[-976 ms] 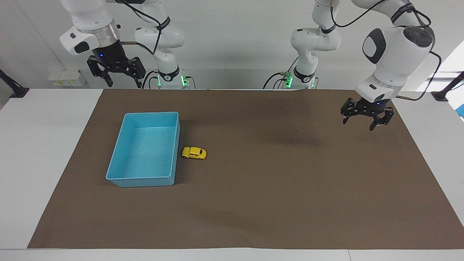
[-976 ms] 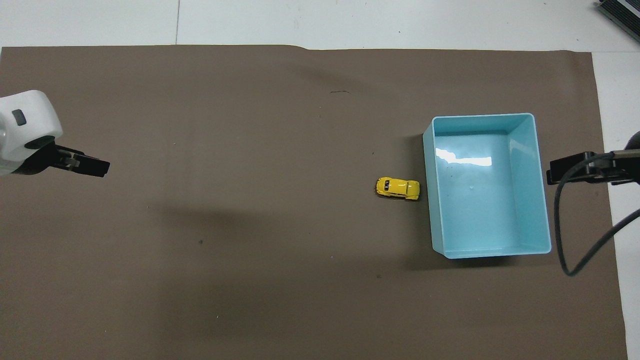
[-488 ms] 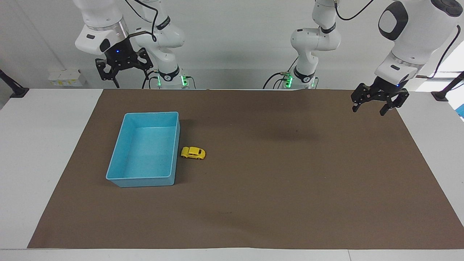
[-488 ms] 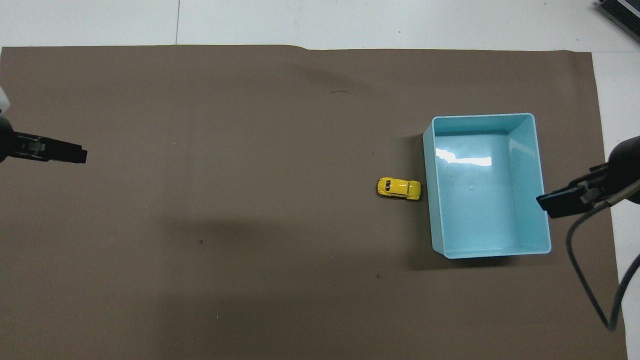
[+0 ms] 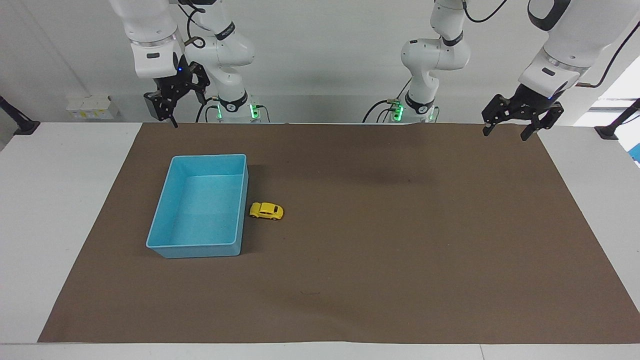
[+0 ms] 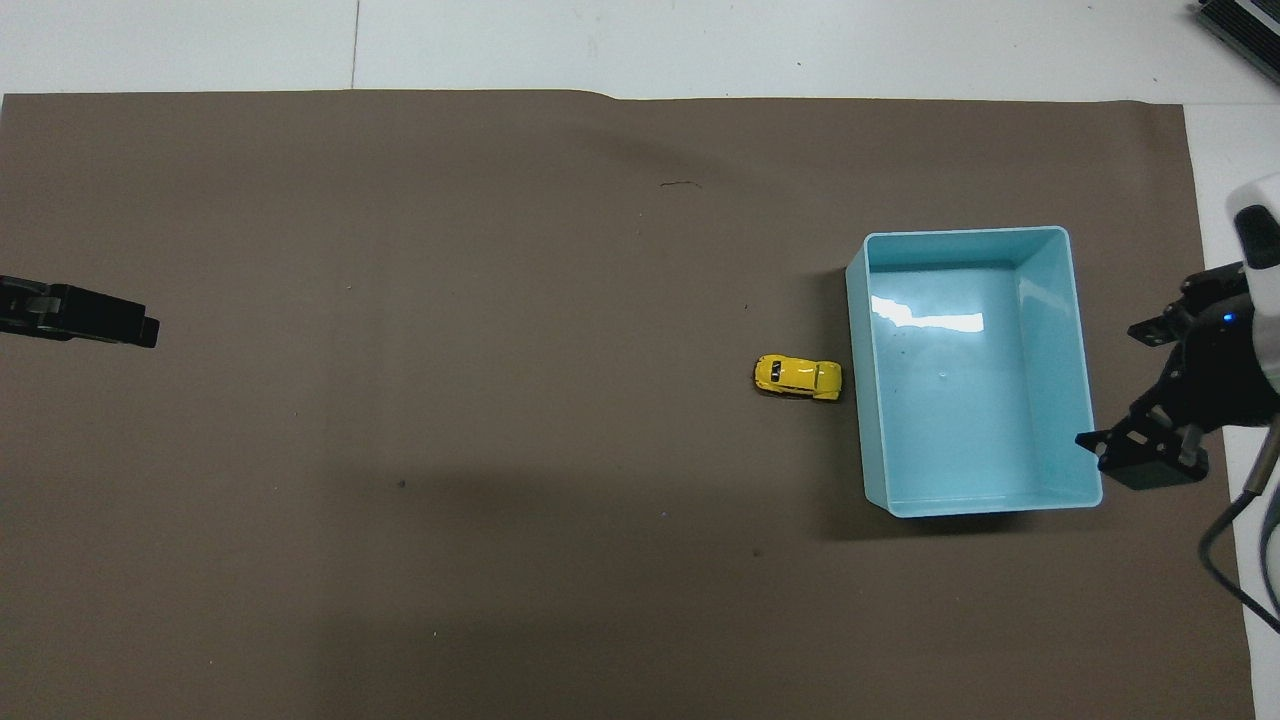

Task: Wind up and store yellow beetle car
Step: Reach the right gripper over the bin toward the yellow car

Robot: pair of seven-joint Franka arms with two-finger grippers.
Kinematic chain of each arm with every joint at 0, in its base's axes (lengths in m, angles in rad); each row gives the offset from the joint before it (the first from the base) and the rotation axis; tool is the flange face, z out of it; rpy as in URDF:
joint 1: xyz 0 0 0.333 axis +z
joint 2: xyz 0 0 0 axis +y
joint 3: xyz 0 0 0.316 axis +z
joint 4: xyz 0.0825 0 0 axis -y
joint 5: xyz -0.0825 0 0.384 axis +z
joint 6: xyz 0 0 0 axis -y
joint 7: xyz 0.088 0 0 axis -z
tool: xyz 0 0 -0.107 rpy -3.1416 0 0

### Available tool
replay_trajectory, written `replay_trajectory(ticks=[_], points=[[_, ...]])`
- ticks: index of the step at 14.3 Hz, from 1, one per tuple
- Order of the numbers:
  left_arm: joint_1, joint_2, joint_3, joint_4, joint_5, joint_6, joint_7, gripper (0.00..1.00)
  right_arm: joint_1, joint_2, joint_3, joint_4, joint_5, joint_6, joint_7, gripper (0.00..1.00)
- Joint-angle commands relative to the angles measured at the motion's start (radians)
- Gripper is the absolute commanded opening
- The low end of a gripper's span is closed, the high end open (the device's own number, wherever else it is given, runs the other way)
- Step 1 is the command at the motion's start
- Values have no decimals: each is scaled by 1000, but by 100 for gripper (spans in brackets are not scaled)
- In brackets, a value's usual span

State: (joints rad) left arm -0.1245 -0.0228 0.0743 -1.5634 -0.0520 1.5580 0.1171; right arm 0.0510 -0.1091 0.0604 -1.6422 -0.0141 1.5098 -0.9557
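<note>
A white table (image 5: 60, 210) carries a large brown paper mat (image 5: 380, 250) that covers most of its top. On the mat, toward the right arm's end of the table, stands a rectangular light-blue plastic bin (image 5: 165, 210), open on top and with nothing inside. Just beside the bin's long wall, on the side toward the left arm's end, lies the tiny bright-yellow beetle-shaped toy car (image 5: 266, 211) on its black wheels; it is close to the wall, and I cannot tell if it touches it.

The right gripper (image 5: 172, 105) hangs in the air over the mat's edge at the robots' end, above the bin's end of the table. Its black fingers are spread apart and hold nothing. The left gripper (image 5: 515, 122) hangs over the mat's corner at the left arm's end, well apart from the car, also with fingers wide and nothing between them.

In my judgement the task is at its very start. The car is not in the bin and no gripper is near it, so nothing appears to be done. What is left: to take the car, to wind it up, and to put it into the bin.
</note>
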Motion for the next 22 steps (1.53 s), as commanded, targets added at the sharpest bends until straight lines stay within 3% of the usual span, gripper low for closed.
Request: replay_trajectory(ticks=[1,4,8,12,22], points=[[-1,14,-4,26,78,-38,1,100,36,-38,6,-62,32,41,-81,100],[2,24,-11,46,63,-55,-1,100,61,-37,6,-142,49,149,-199,100],[8,11,-8,32,54,-52,-5,100,96,17,6,-179,72,234,-216,100],[17,9,2,32,54,-53,-7,100,164,67,4,-318,66,462,-198,100],[16,9,2,32,55,-58,-7,100,181,206,4,-413,49,711,-213,100]])
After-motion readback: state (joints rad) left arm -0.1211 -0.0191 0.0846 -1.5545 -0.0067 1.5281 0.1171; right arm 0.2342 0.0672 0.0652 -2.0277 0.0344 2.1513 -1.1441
